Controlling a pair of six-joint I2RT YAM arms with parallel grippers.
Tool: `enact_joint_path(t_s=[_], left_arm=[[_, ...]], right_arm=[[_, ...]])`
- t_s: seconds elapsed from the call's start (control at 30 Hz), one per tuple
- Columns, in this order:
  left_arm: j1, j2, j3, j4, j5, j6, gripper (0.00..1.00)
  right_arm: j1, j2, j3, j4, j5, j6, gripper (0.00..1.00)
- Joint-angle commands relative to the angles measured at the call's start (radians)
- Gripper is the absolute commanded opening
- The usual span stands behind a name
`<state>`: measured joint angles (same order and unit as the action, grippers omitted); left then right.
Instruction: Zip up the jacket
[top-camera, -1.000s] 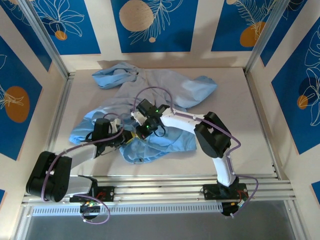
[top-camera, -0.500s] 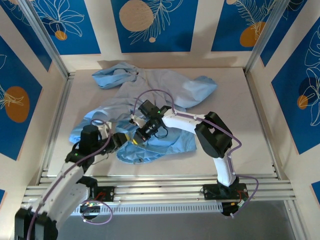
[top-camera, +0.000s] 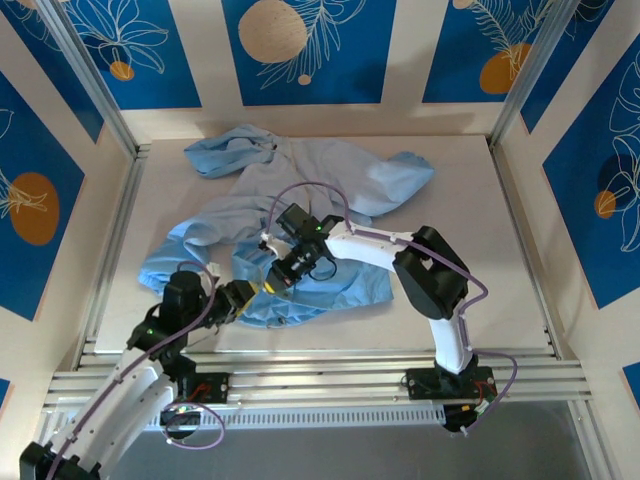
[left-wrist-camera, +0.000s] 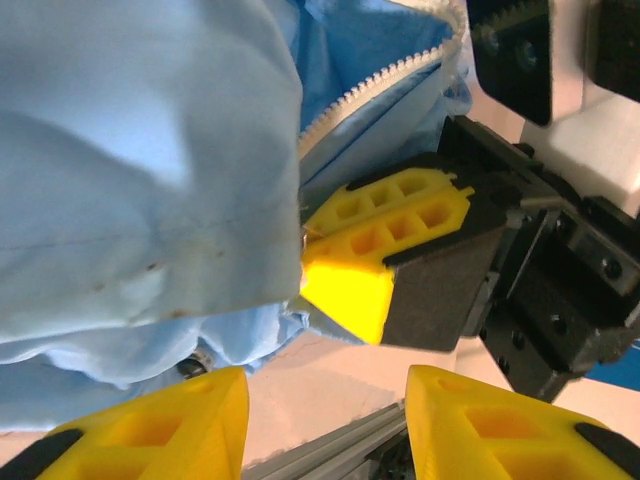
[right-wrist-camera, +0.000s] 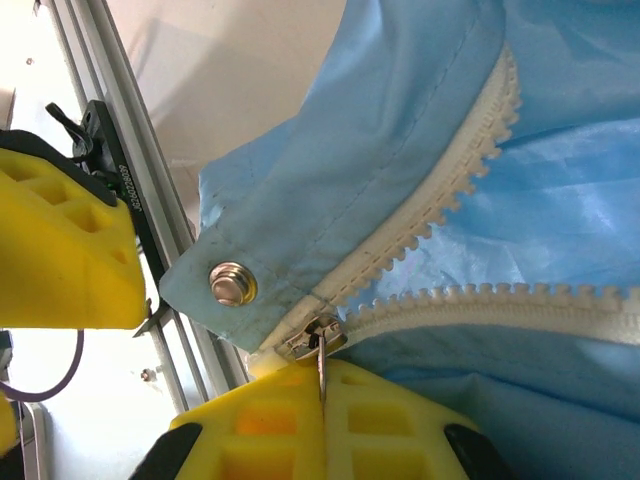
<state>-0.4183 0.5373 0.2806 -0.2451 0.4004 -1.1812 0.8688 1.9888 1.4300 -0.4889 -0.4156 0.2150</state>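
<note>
The jacket (top-camera: 335, 170) lies crumpled across the middle and far-left part of the desk (top-camera: 490, 230). It is light blue, with a bunched part toward the far edge and its lower hem nearest the arms. At that near hem the front stands unzipped. In the right wrist view two rows of white zipper teeth (right-wrist-camera: 452, 172) run apart from each other and meet at a metal slider (right-wrist-camera: 312, 338) on the hem corner, just beside a round metal snap (right-wrist-camera: 232, 284). The right claw (right-wrist-camera: 322, 405) is closed at this corner of the jacket, its yellow fingers pressed together on the thin pull tab (right-wrist-camera: 321, 372) that hangs from the slider. The left claw (left-wrist-camera: 320, 410) sits just off the jacket's near hem, to the left of the right claw, near it but apart. Its two yellow fingers stand parted with nothing held, bare desk and rail showing in the gap and the blue cloth lying just beyond their tips. Past the jacket's near hem an aluminium rail (top-camera: 330, 360) runs along the desk edge. Behind the jacket's far side stand wall panels (top-camera: 300, 50) in blue with white leaves and orange discs.
</note>
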Motion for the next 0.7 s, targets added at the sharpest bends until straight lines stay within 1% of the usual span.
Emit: enact_joint_path(t_s=[0.0, 0.17, 0.3, 0.4, 0.6, 0.67], left_arm=[[-0.040, 0.048, -0.027, 0.132, -0.059, -0.069, 0.49], [-0.053, 0.093, -0.053, 0.240, -0.105, -0.122, 0.51], [-0.052, 0.095, -0.089, 0.313, -0.147, -0.174, 0.44], [-0.053, 0.108, -0.108, 0.362, -0.154, -0.200, 0.39], [-0.053, 0.140, -0.116, 0.408, -0.159, -0.215, 0.38], [-0.053, 0.148, -0.122, 0.422, -0.169, -0.220, 0.36]], right_arm=[[0.018, -0.056, -0.017, -0.001, 0.041, 0.035, 0.00], [0.029, -0.074, -0.015, -0.005, 0.073, 0.053, 0.00], [0.027, -0.087, -0.015, -0.001, 0.077, 0.078, 0.00], [0.027, -0.091, -0.016, 0.008, 0.067, 0.104, 0.00], [0.026, -0.089, -0.018, 0.027, 0.048, 0.152, 0.00], [0.027, -0.089, -0.025, 0.034, 0.046, 0.163, 0.00]])
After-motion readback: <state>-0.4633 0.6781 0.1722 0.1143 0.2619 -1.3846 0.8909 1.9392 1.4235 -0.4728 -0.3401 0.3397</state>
